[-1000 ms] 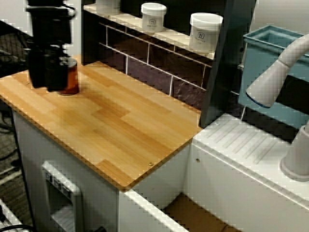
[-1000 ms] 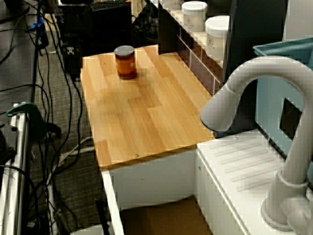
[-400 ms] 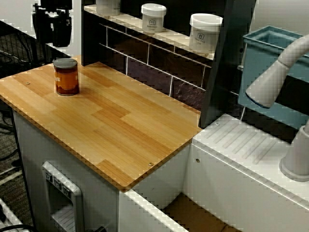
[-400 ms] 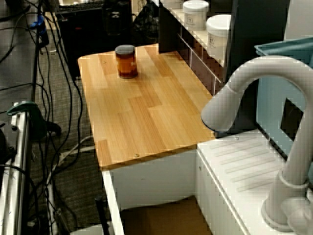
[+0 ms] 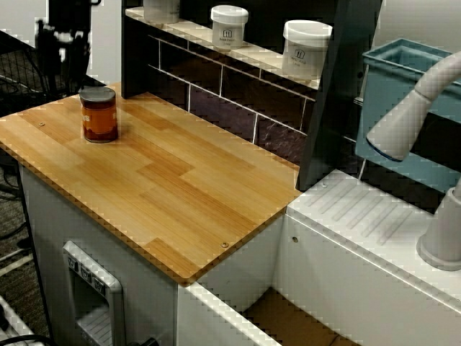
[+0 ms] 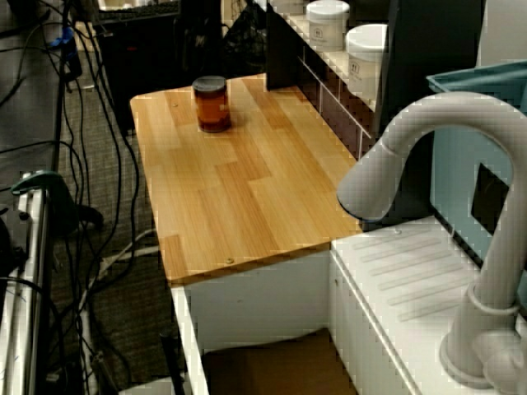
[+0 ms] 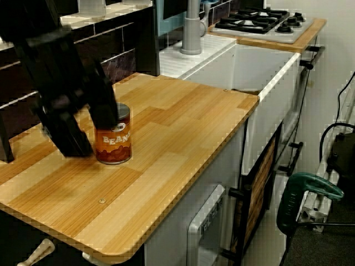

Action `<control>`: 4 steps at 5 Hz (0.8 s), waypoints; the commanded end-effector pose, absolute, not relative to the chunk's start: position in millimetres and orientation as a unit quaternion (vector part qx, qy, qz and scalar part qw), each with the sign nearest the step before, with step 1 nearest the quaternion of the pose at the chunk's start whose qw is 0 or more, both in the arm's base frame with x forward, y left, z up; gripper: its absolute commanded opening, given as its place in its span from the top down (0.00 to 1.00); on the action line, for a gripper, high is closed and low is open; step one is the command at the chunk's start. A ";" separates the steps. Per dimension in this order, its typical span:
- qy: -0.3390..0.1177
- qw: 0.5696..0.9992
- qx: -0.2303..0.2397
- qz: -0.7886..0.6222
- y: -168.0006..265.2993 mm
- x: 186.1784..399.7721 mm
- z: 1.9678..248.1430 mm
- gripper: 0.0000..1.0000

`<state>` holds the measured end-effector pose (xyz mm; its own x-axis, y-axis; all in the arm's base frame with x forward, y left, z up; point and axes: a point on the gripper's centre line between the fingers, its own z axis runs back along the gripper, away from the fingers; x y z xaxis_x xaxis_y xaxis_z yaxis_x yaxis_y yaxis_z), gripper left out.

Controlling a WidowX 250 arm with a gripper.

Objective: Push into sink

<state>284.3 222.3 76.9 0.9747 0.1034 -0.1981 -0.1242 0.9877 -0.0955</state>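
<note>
The jar [image 7: 113,136] sits upright on the wooden worktop [image 7: 177,138], well away from the sink [image 7: 260,64] at the far end. The hand [image 7: 83,130] hangs right by the jar – fingers [image 7: 103,105] spread apart, not gripping anything.

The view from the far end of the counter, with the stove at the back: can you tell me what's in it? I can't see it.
A dark robot gripper is blurred beside a beans jar standing upright on a wooden counter. Past the counter's far edge is the white sink, with a grey faucet and a stove behind.
</note>
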 end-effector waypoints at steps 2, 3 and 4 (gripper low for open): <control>0.065 0.991 -0.043 0.106 241.8 276.5 86.3 0.00; 0.057 0.989 -0.054 0.123 247.6 291.4 90.6 0.00; 0.062 0.987 -0.058 0.137 253.1 305.0 86.0 0.00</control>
<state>303.4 252.4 66.3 0.9483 0.2567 -0.1869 -0.2810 0.9525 -0.1178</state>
